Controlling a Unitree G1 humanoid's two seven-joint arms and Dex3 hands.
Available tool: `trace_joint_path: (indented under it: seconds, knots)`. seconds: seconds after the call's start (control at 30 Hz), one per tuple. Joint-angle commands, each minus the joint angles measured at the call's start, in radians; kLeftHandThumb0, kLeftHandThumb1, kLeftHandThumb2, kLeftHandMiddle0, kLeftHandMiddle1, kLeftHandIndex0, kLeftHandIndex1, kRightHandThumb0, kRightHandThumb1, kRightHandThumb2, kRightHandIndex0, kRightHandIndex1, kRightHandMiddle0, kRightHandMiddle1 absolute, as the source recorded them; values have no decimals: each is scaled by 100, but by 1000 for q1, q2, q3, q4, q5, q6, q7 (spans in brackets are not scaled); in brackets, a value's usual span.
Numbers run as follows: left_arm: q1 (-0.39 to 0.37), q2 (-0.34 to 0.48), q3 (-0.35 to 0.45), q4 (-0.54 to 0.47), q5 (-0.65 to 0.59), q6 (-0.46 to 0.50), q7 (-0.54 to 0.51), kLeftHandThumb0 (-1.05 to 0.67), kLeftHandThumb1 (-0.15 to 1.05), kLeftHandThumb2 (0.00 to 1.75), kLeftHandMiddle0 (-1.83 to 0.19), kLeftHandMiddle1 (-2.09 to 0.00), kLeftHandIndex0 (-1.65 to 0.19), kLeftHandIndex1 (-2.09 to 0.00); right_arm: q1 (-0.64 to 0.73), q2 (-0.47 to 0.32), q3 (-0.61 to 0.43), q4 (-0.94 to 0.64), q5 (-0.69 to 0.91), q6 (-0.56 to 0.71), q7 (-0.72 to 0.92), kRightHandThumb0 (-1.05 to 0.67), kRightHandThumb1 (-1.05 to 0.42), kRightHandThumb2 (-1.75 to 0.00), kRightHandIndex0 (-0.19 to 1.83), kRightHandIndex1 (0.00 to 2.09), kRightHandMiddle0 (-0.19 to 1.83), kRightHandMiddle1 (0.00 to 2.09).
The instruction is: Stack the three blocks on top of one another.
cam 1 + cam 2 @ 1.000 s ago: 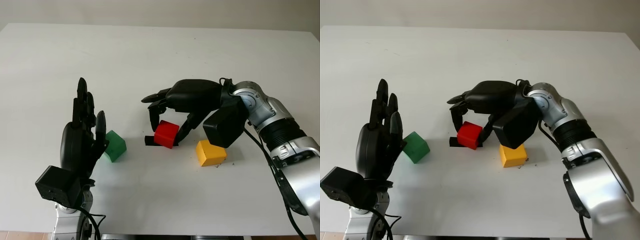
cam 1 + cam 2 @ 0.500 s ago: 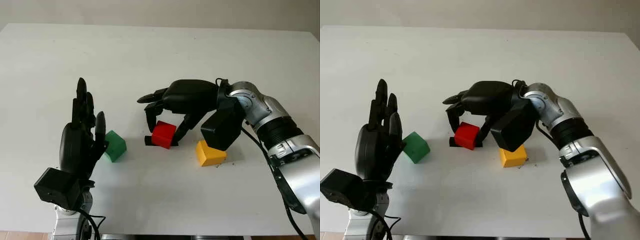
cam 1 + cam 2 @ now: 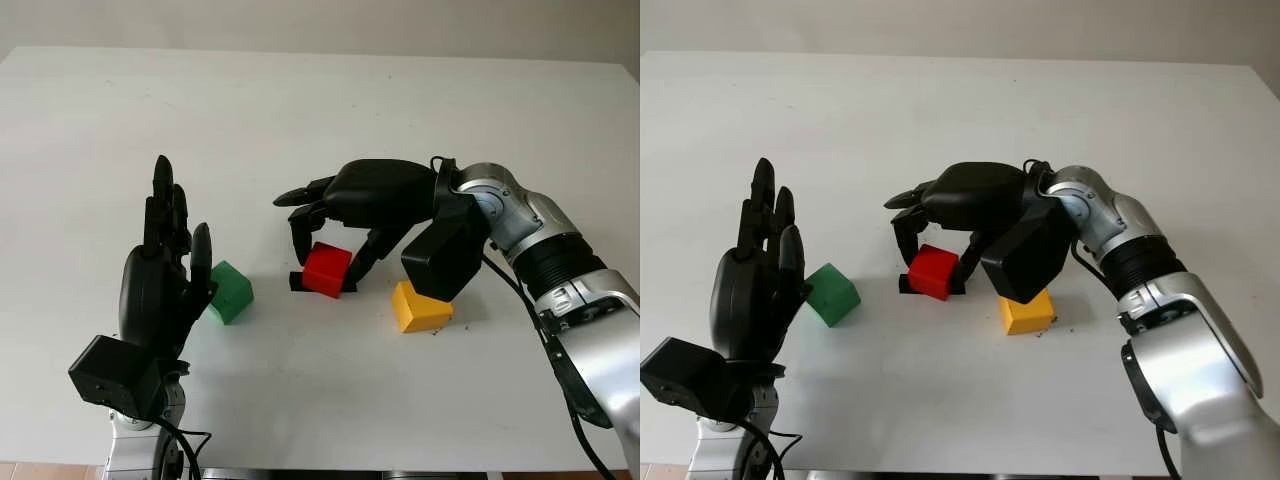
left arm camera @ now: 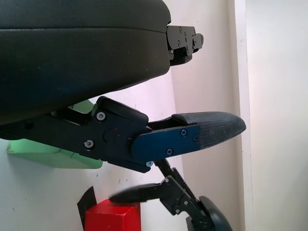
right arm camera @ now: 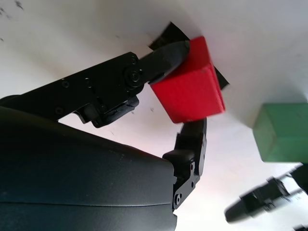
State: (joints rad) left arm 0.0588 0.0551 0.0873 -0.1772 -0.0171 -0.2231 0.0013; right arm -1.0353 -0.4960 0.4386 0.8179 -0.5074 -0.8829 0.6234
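My right hand (image 3: 330, 260) is at the table's middle, its fingers opening around the red block (image 3: 327, 269), which is between them. The block sits tilted over a black tape mark (image 3: 297, 281). The yellow block (image 3: 420, 306) lies on the table just right of it, partly under my right wrist. Left of the red block rests the green block (image 3: 230, 291), beside my left hand (image 3: 165, 270), which stands upright and open, holding nothing.
The white table (image 3: 320, 110) stretches far behind the blocks, with its front edge (image 3: 400, 468) well below them. My right forearm (image 3: 540, 245) crosses in from the right side.
The right hand with the red block shifted slightly left a second ago, then held still. The left hand, green block and yellow block stayed put.
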Motion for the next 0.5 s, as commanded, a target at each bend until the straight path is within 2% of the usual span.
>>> trace_joint_path:
  seconds: [0.0,0.03,0.17,0.47]
  knots:
    - [10,-2,-3,-7,4,-5,1,-78,105,59,9,-5,8,-6,-23,-30,-6,-31,14,23,32,-66,-90,-5,-13,1,5,21]
    - [10,-2,-3,-6,4,-7,0,-77,105,59,9,-5,8,-6,-23,-35,-11,-38,19,30,41,-69,-89,-5,-16,0,-2,13]
    - [8,-4,-1,1,2,-10,1,-78,105,59,9,-5,8,-6,-23,-71,-48,-86,59,66,64,-74,-90,-5,-19,0,-12,5]
    - [10,1,1,-6,7,-1,3,-79,105,59,9,-5,8,-5,47,-200,-192,-276,185,167,80,-76,-91,-6,-19,1,-6,8]
